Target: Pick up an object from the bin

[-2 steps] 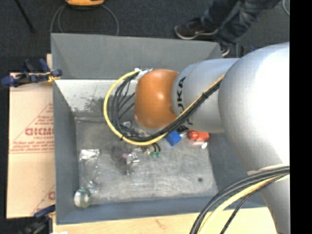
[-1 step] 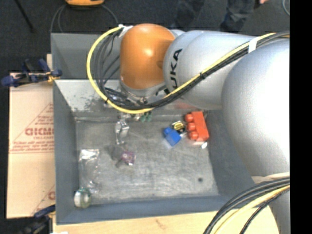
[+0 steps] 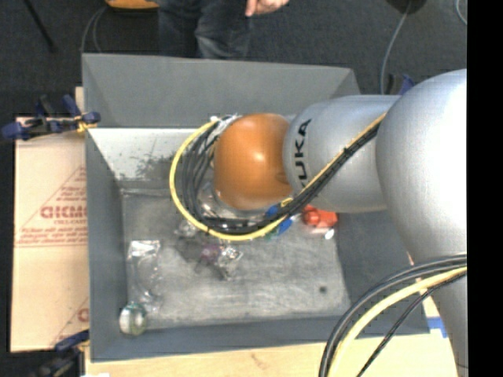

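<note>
Background: dark floor, with a person standing beyond the far wall of the grey metal bin point(image 3: 271, 287). The 1 arm point(image 3: 354, 163) enters over the bin's right wall, and its orange cover point(image 3: 247, 162) sits above the middle of the bin.

Gripper point(image 3: 214, 258): low over the centre of the bin floor, pointing down. How far it is open cannot be told, and whether it has hold of anything cannot be told either.

Nearest thing: a small dark object with a purple tint point(image 3: 206, 251), at the gripper's tip at the floor's centre – touching or just beside, not resolvable. Its long axis cannot be read.

Other candidates:
- Crumpled clear plastic piece point(image 3: 145, 252) – toward the left wall, apart from the gripper.
- Round glassy ball point(image 3: 132, 318) – in the near-left corner, well apart.
- Red object point(image 3: 318, 217) – by the right wall, partly under the arm.

Judgement: the coming move depends on the dark object lying directly below the gripper, so a vertical approach is likely enough.
</note>
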Action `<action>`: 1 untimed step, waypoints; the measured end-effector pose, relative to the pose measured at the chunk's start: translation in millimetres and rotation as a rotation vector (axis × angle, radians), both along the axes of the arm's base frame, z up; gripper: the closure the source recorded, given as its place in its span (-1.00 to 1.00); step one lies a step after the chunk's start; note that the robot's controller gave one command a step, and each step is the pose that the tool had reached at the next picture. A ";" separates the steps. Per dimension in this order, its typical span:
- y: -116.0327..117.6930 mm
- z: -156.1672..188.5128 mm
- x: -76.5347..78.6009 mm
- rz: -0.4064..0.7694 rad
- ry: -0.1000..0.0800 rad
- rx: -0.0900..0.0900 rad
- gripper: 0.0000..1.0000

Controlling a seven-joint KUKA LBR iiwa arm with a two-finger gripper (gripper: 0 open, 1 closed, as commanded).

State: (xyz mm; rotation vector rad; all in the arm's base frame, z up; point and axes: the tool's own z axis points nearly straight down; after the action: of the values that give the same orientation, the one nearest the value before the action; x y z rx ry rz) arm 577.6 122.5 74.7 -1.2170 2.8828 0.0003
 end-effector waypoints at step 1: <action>1.2 2.1 1.7 -0.003 -0.004 0.003 1.00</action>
State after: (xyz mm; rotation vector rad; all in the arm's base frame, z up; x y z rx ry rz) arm 579.3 123.7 76.8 -1.2112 2.8798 0.0015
